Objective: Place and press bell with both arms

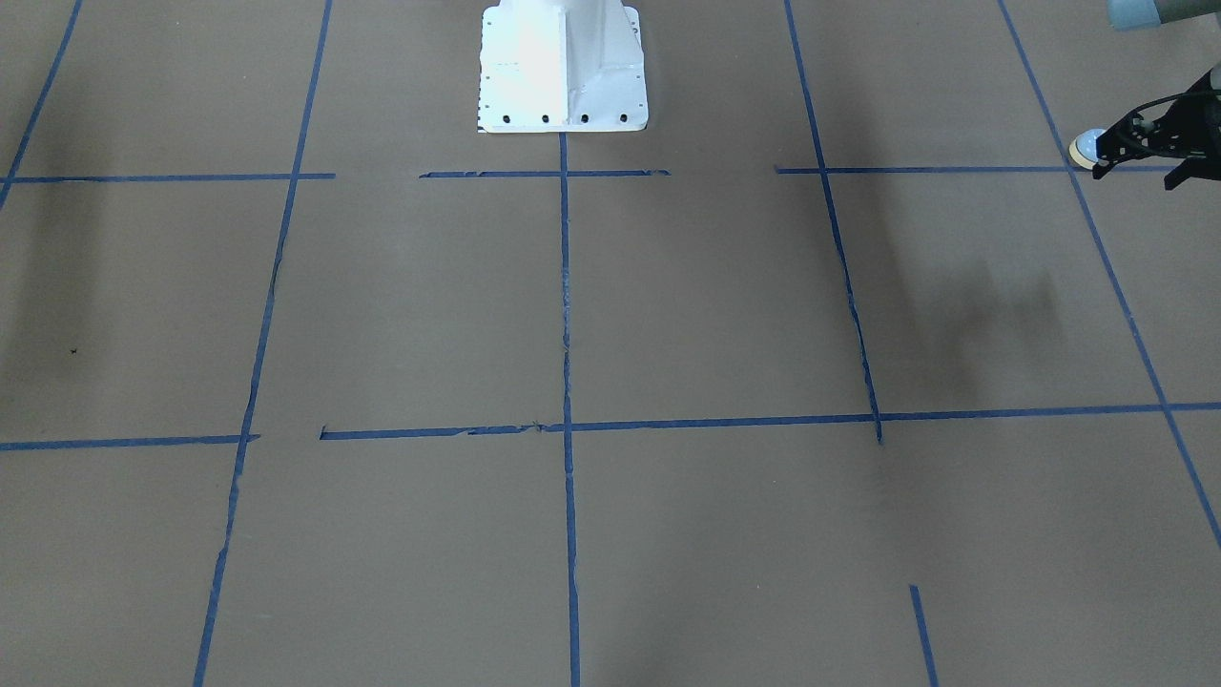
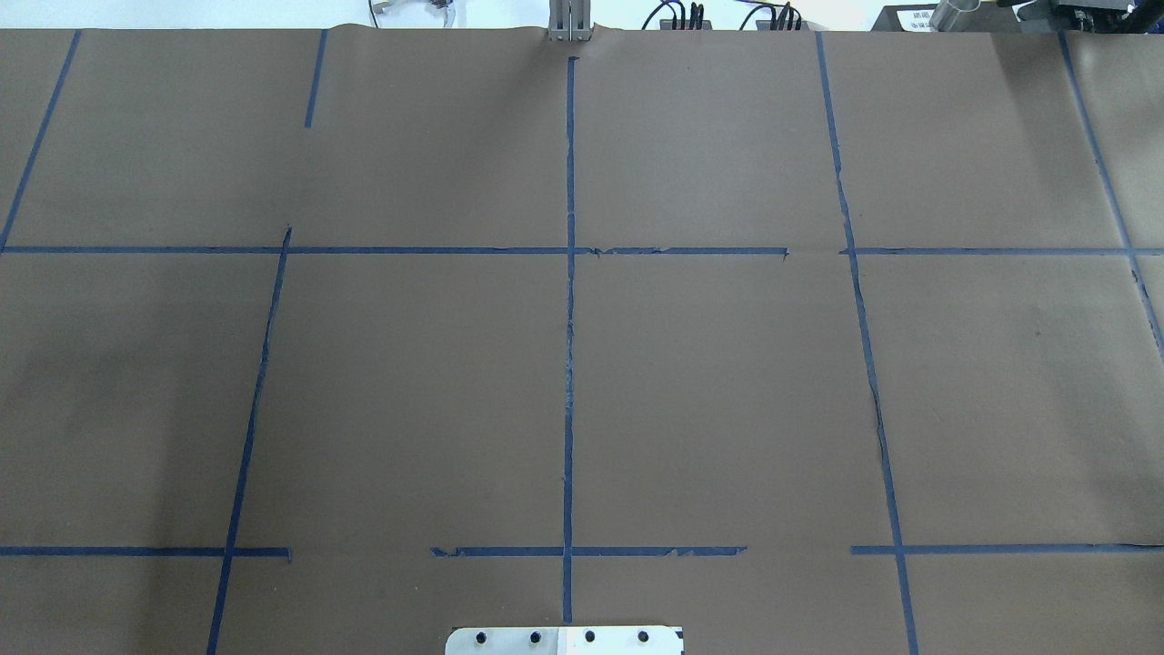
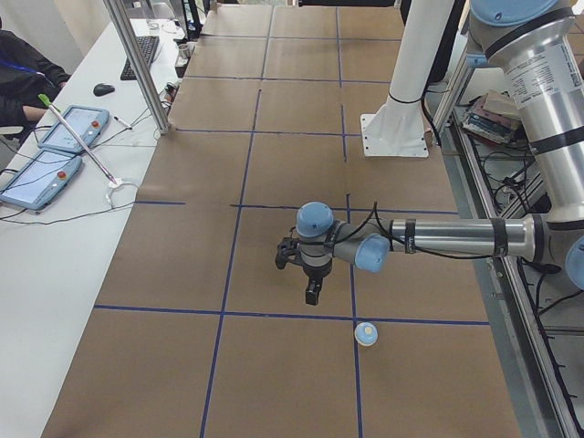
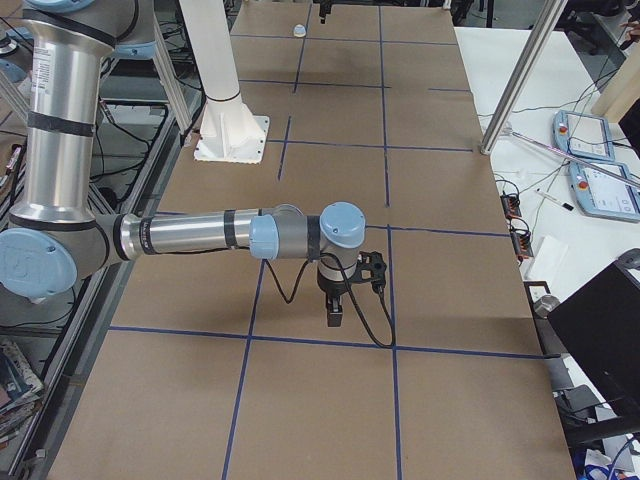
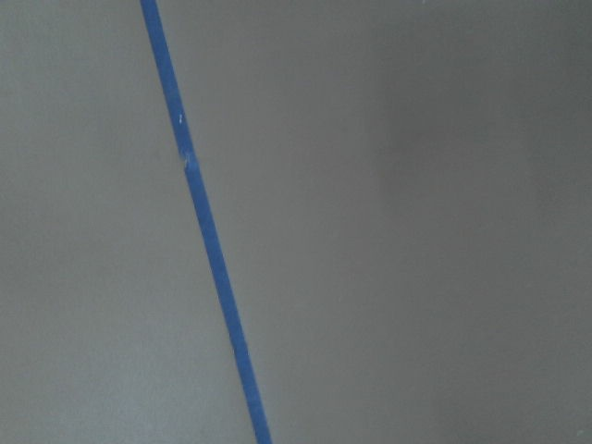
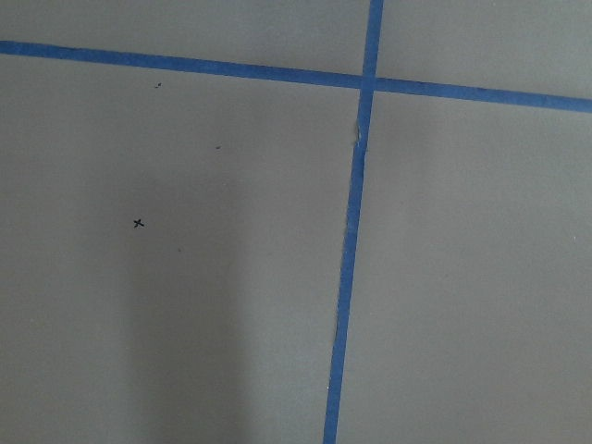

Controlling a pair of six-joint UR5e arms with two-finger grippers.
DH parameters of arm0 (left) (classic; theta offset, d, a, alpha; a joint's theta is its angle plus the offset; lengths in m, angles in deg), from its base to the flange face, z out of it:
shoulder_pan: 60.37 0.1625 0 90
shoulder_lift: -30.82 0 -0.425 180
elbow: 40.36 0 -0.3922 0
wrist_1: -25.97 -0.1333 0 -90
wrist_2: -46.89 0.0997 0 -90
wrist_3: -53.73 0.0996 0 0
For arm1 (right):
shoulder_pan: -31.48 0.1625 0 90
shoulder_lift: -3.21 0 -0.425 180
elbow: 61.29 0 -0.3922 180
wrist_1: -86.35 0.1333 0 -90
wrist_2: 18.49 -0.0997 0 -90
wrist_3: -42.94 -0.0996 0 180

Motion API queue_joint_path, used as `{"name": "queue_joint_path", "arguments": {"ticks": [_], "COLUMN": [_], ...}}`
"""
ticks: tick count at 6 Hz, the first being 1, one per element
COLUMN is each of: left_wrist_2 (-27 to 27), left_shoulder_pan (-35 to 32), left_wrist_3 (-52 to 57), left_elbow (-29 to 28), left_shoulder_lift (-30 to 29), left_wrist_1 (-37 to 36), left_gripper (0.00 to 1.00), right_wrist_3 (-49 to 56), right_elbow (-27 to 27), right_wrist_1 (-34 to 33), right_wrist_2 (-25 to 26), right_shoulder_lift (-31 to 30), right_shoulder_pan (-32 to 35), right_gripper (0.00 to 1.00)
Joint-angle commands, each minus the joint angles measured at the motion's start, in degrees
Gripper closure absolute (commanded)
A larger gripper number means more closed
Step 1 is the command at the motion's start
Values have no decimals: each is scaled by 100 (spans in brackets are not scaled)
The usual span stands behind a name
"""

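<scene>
1. Closest in the left-side view, the left arm (image 3: 547, 100) reaches out over the table (image 3: 137, 365). The left gripper (image 3: 311, 290) hangs fingers-down above the brown paper and holds nothing. Whether its jaws stand wide or narrow I cannot tell.
2. The bell (image 3: 366, 334) stands upright on the paper at the robot's left end of the table, cream button on top. It sits beside a crossing of blue tape (image 3: 274, 314), near that gripper but apart from it.
3. The right gripper (image 4: 334, 312) hovers over the table's other end, well apart from the bell. Its jaw state cannot be judged either, and nothing shows in it.
4. By its looks, the bell is light and rigid, with a smooth dome that likely slips under the pads.
5. A better hold is probably low, across the cream base ring and clear of the button.
6. Being light, it may skate or tip under an off-centre press, so the button wants a push straight down.
</scene>
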Motion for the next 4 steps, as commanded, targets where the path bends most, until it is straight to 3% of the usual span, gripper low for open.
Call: {"name": "queue_joint_path", "arguments": {"ticks": [1,4], "left_wrist_2": [16,16], "left_shoulder_pan": [541,1114], "left_wrist_3": [-25,-16], "left_elbow": [-505,-832], "left_shoulder_lift": [213,231], "left_wrist_1": [373,373], "left_gripper": [0,0], "right_wrist_3": [-6,-6], "right_elbow": [8,8], "right_wrist_1": [-2,7], "right_wrist_2": [2,2], "right_shoulder_lift": [-24,-15], "right_shoulder_pan": [0,0], "right_gripper": [0,0]}}
